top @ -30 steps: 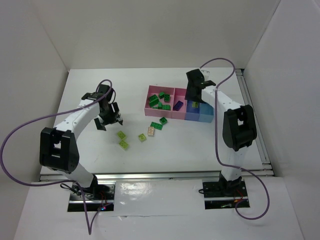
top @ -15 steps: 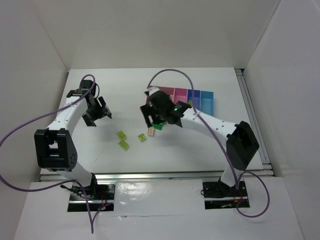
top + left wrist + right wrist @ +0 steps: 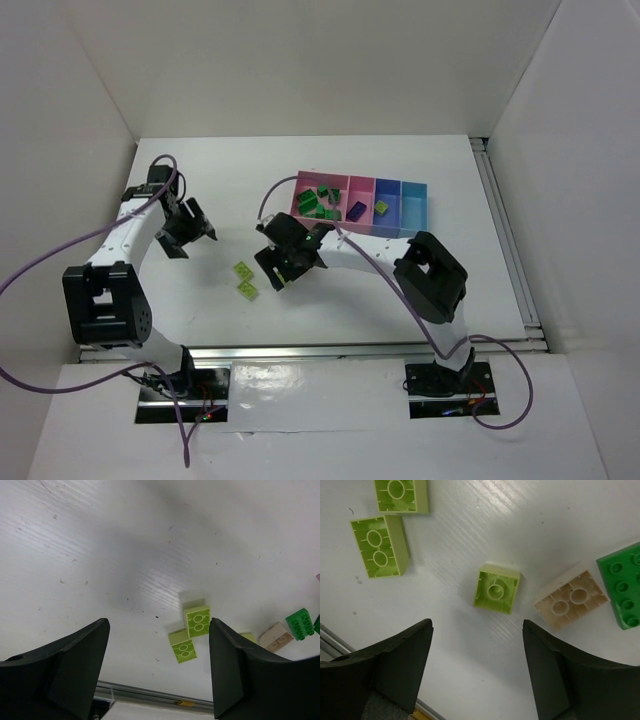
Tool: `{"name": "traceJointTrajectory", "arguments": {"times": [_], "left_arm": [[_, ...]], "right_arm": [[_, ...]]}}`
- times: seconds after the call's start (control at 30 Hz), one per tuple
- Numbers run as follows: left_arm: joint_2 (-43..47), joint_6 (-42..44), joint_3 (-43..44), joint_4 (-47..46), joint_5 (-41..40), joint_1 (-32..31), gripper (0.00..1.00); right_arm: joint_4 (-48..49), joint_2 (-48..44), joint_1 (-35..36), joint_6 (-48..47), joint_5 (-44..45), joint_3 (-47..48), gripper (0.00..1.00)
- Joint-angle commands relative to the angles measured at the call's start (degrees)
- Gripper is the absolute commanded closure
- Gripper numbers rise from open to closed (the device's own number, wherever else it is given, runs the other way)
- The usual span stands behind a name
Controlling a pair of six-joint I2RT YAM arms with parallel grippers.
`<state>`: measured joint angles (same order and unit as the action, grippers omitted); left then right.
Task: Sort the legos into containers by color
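Resting on the white table point(image 3: 240, 165), showing dark green legos point(image 3: 309, 204) inside the containers point(image 3: 414, 210). Hovering with the right gripper point(image 3: 476, 630) spread wide, empty, over a small yellow-green brick point(image 3: 496, 589) (beige brick point(image 3: 570, 602) just beside). Hanging with the left gripper point(image 3: 159, 625) also gaping, empty, near two more yellow-green bricks point(image 3: 198, 621).

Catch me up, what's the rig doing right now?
Lego sorting by color, partway through. The right gripper is open above a small yellow-green brick on the table, beside a beige brick and a green brick. The left gripper is open and empty, near two more yellow-green bricks. The bins already hold several dark green bricks, a purple brick and one yellow-green piece.
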<state>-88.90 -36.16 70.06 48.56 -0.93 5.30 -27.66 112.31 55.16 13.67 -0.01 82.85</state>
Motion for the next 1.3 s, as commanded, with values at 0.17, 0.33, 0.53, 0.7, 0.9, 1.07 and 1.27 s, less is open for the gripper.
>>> {"name": "traceJointTrajectory", "arguments": {"times": [0.17, 0.33, 0.53, 0.7, 0.9, 1.07, 1.27], "left_arm": [[3.1, 0.7, -1.6, -0.6, 2.5, 0.6, 0.16], [3.1, 0.7, -1.6, -1.2, 2.5, 0.6, 0.17], [3.1, 0.7, -1.6, -1.2, 2.0, 0.6, 0.17], [3.6, 0.7, -2.2, -0.7, 1.5, 0.6, 0.17], [4.2, 0.7, -2.2, -0.7, 2.1, 0.6, 0.17], [4.2, 0.7, -2.7, -1.2, 2.1, 0.6, 0.17], [4.2, -0.3, -2.7, -1.2, 2.1, 0.6, 0.17]], "right_arm": [[-0.1, 3.4, 0.6, 0.3, -0.5, 2.1, 0.24], [-0.1, 5.8, 0.6, 0.3, 2.6, 3.4, 0.25], [-0.1, 9.3, 0.6, -1.0, 5.4, 9.2, 0.47], [1.2, 4.3, 0.6, -0.4, 9.5, 7.7, 0.68], [2.5, -12.9, -3.2, 4.2, 16.8, -2.9, 0.69], [1.8, -24.8, -17.0, 14.1, 24.2, -14.6, 0.68], [0.7, -23.5, -30.9, 16.4, 18.8, -14.8, 0.63]]}}
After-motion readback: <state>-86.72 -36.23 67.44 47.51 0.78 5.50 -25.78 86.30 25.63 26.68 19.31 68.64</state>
